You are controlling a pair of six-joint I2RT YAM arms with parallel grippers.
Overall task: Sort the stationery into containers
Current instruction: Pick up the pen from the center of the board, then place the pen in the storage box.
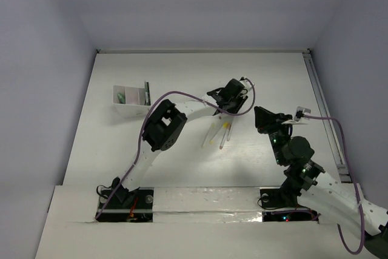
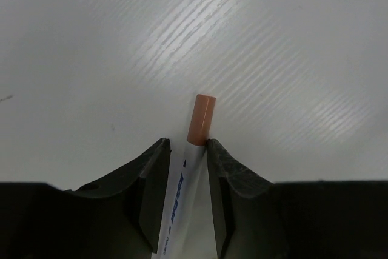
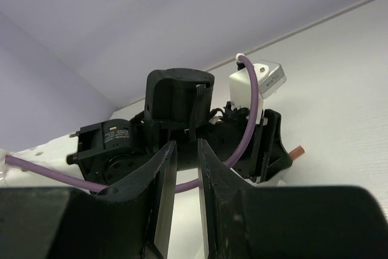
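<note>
Orange-capped marker (image 2: pixel 202 118) between left pincer's closing fingers on tabletop (image 2: pixel 91 59), right pincer (image 3: pixel 186 145) slightly spread, tray (image 1: pixel 129 108) well apart near left edge.

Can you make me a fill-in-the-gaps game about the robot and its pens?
1. The left gripper is closing around a marker that has an ___ cap.
2. Between its fingers, the right gripper holds ___.
3. In the top view, the white tray stands on the ___ side of the table.
Missing words: orange; nothing; left.
</note>
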